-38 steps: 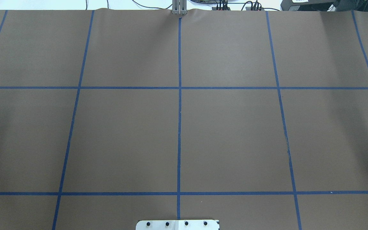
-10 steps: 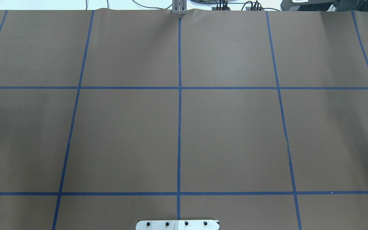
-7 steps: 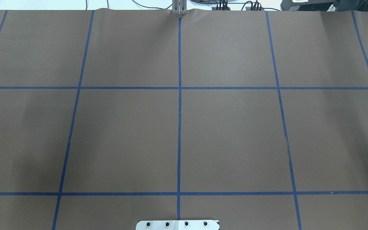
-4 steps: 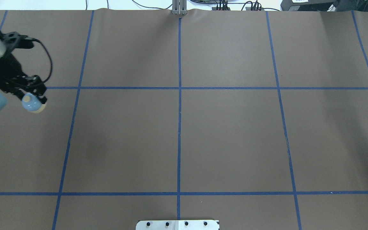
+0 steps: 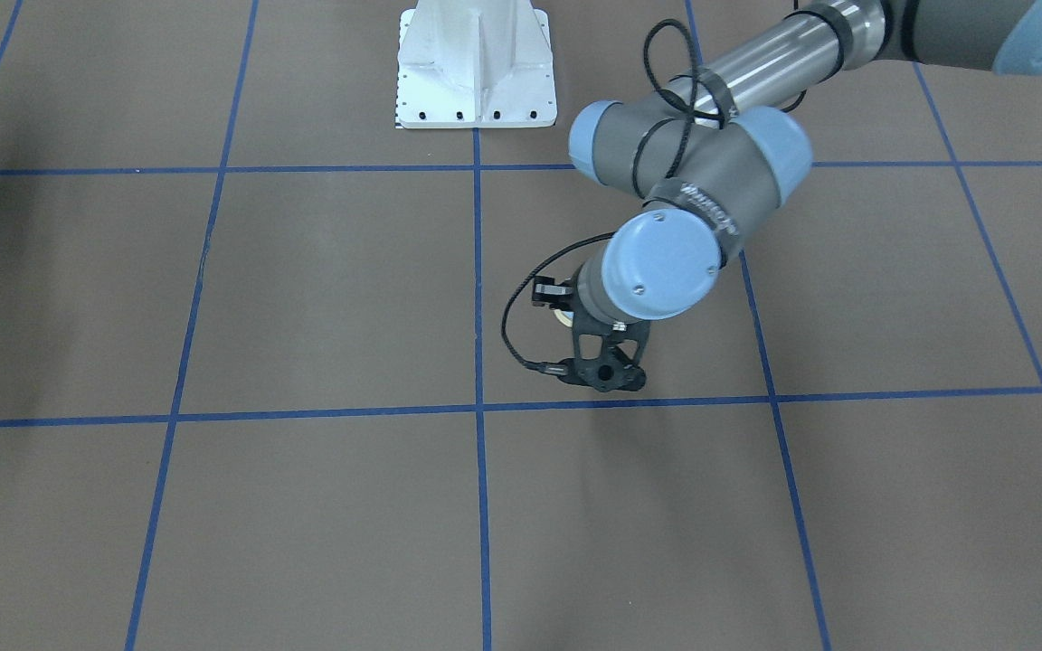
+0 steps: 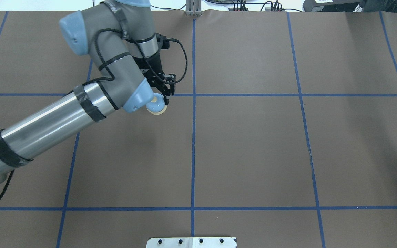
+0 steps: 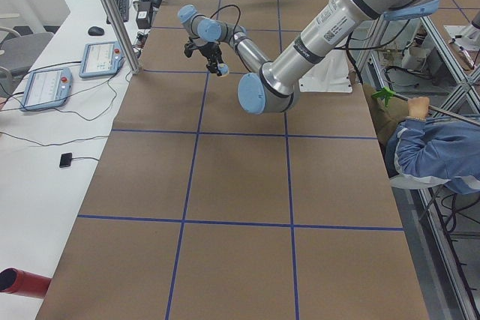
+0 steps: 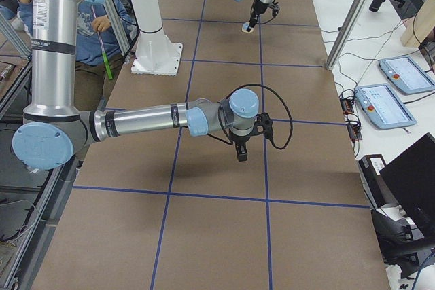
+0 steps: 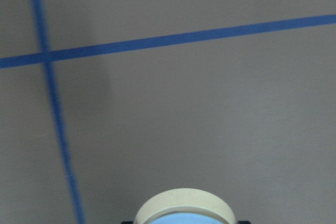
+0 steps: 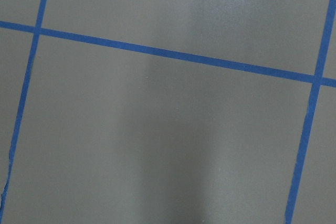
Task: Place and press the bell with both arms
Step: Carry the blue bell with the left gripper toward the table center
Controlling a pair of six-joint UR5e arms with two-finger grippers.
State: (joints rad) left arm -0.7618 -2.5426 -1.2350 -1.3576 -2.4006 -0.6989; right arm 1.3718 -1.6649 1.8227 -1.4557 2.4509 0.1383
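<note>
My left gripper (image 6: pixel 160 100) is shut on the bell (image 6: pixel 156 104), a small light-blue dome with a cream rim and button. It holds the bell over the brown paper, just left of the centre tape line. The bell's cream rim shows at the bottom of the left wrist view (image 9: pixel 184 206). It also shows in the front view (image 5: pixel 564 316), in the left side view (image 7: pixel 223 71) and far off in the right side view (image 8: pixel 246 28). My right gripper (image 8: pixel 241 153) hangs over the table and shows in the right side view and at the top edge of the left side view. I cannot tell whether it is open or shut.
The table is covered in brown paper with a blue tape grid (image 6: pixel 193 137). The white bolted pedestal (image 5: pixel 476 68) stands at the robot's side. A seated person (image 7: pixel 431 144) is beside the table. Control tablets (image 8: pixel 401 73) lie on the side bench.
The left arm has come in from the left edge with the bell in its gripper. It has moved right, almost to the centre line. Before that, the table showed no arm.
</note>
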